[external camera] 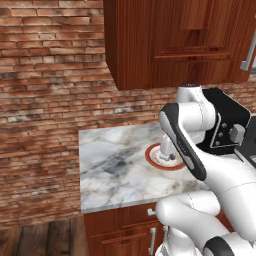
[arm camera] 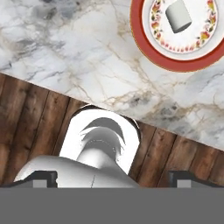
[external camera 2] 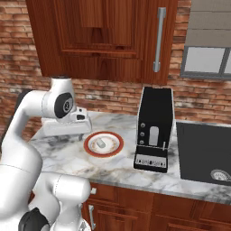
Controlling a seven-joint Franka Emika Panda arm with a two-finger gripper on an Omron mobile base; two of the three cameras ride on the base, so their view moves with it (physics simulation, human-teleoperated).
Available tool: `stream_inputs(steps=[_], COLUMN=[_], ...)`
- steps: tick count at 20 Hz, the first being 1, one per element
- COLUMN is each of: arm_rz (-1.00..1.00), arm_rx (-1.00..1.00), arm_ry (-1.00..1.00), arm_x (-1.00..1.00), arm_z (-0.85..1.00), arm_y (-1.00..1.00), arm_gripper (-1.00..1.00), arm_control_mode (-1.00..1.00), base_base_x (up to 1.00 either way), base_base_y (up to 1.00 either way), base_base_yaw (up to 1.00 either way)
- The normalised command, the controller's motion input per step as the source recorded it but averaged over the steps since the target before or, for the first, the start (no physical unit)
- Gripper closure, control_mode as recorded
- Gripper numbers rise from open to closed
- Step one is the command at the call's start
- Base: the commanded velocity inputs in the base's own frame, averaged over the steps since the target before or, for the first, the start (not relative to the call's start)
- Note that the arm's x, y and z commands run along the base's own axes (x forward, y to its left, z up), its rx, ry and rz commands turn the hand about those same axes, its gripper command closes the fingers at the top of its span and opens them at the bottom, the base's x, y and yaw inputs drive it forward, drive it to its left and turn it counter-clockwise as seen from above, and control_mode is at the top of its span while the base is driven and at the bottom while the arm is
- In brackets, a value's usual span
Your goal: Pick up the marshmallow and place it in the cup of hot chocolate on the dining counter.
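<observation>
Gripper (arm camera: 113,178) tips, two small dark blocks, stand far apart at the bottom of the hand view with nothing between them, so the jaws are wide and hold nothing. In the right base view the pale grey hand hangs above the marble counter (external camera 2: 67,155), beside the plate's near-left edge.

Ahead of the gripper and off to the upper right in the hand view sits one round plate (arm camera: 175,65). It is glossy white with a broad red rim and a ring of small red and yellow flower print inside. On its middle lies the marshmallow (arm camera: 178,17), a single smooth, pale grey-white block with a short, stubby shape, tilted on the plate. From the right base view the marshmallow (external camera 2: 101,143) shows as a tiny pale lump, apart from the hand and just beyond it.

The counter is polished white stone with grey and faint tan veins, and its straight edge crosses just above the tips in the hand view. Below that edge is dark, grainy plank floor (arm camera: 26,127).

Farther past the plate from the gripper stands one tall, boxy, matte black coffee machine (external camera 2: 154,128) with three small pale buttons. Beyond that lies one flat dark panel (external camera 2: 203,153). Overhead hangs a reddish-brown wood cabinet (external camera 2: 103,36) with one long brushed-metal bar handle (external camera 2: 158,40), set against a rough red brick wall (external camera: 45,75).
</observation>
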Motion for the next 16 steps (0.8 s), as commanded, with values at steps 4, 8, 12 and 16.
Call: stream_inputs(steps=[4, 8, 12, 16], arm_rz=[0.08, 0.09, 0.09, 0.06], arm_rx=[-0.02, -0.01, 0.00, 0.00], arm_ry=[0.00, 0.00, 0.00, 0.00], arm_x=[0.28, 0.08, 0.15, 0.15], arm_z=[-0.13, -0.15, -0.21, -0.30], arm_y=[-0.21, -0.27, -0.20, -0.11], arm_gripper=[-1.00, -1.00, -1.00, -1.00], arm_control_mode=[-1.00, -1.00, -1.00, -1.00], base_base_x=[0.00, 0.00, 0.00, 0.00], base_base_y=[0.00, 0.00, 0.00, 0.00], base_base_yaw=[0.00, 0.00, 0.00, 0.00])
